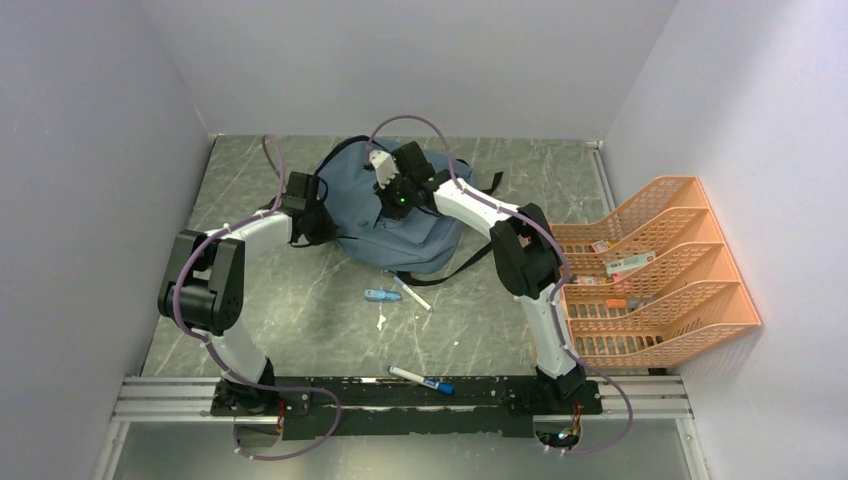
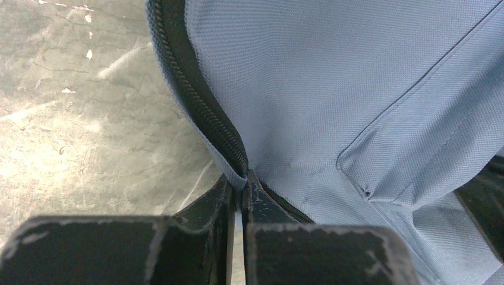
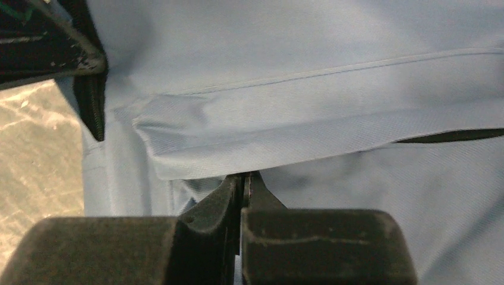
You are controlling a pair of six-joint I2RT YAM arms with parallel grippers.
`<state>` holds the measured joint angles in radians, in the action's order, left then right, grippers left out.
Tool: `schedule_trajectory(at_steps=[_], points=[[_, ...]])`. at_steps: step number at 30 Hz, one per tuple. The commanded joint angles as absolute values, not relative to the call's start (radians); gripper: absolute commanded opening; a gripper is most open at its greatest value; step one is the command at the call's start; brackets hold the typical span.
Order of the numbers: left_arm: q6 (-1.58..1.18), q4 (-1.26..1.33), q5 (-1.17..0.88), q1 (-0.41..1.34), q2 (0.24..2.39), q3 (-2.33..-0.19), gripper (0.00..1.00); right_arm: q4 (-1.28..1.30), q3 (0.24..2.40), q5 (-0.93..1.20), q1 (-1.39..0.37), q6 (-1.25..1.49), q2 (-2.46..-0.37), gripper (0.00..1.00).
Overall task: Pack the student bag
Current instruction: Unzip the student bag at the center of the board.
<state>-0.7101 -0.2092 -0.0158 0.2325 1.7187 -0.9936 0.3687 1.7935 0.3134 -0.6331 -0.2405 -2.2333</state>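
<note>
The student bag (image 1: 365, 230) lies flat at the upper centre of the bench (image 1: 300, 310), its black straps trailing toward the lower right. Both arms reach onto it, one at its left edge and one over its middle.

In the left wrist view, the left fingers (image 2: 229, 199) are pinched narrow on the bag's edge, with a lip of grey-blue cloth caught between the tips right beside the black zipper (image 2: 202, 107). The zipper teeth look meshed along the stretch that shows.

In the right wrist view, the right fingers (image 3: 230, 193) are closed together just under the folded flap (image 3: 249, 145) of the front pocket. Their tips touch its lower edge, but whether any cloth sits between them cannot be told.

Nothing looks packed yet. A white marker (image 1: 412, 294) and a small blue item (image 1: 381, 296) lie on the bench just below the bag. A blue-capped marker (image 1: 421, 380) rests lower down, near the arm bases. The orange tray rack (image 1: 690, 300) at the right of the frame holds a few small things.

The step in hand therefore appears to be opening the bag. The left side anchors the edge while the right side works at the pocket.

The next move probably calls for the left hold to stay firm only briefly, then open. The right fingers need a sure purchase on the flap or on a zipper pull, which is not visible here, before drawing away. If they have closed on nothing, they would need to part and close again deeper on the cloth. The soft fabric may also bunch and slide rather than open.
</note>
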Motion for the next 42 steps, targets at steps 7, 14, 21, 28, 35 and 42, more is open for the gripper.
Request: schedule_trajectory(at_steps=[7,14,21,28,35,42], points=[[-0.674,-0.295,-0.002,0.216,1.708,-0.991,0.05,0.321,1.868,0.111,-0.562,-0.171,-2.233,0.0],[-0.671,-0.304,-0.002,0.216,1.704,-0.995,0.05,0.327,1.952,0.009,-0.515,-0.14,-2.288,0.0],[-0.666,-0.311,-0.002,0.215,1.695,-0.998,0.05,0.346,2.062,-0.04,-0.457,-0.088,-2.355,0.0],[-0.662,-0.301,-0.002,0.212,1.685,-0.992,0.05,0.379,2.143,-0.134,-0.428,-0.076,-2.415,0.0],[-0.651,-0.287,-0.002,0.21,1.664,-0.986,0.06,0.38,2.153,-0.135,-0.426,-0.065,-2.409,0.0],[-0.619,-0.297,-0.006,0.21,1.609,-1.019,0.39,0.302,2.01,-0.079,-0.426,0.021,-2.247,0.25]])
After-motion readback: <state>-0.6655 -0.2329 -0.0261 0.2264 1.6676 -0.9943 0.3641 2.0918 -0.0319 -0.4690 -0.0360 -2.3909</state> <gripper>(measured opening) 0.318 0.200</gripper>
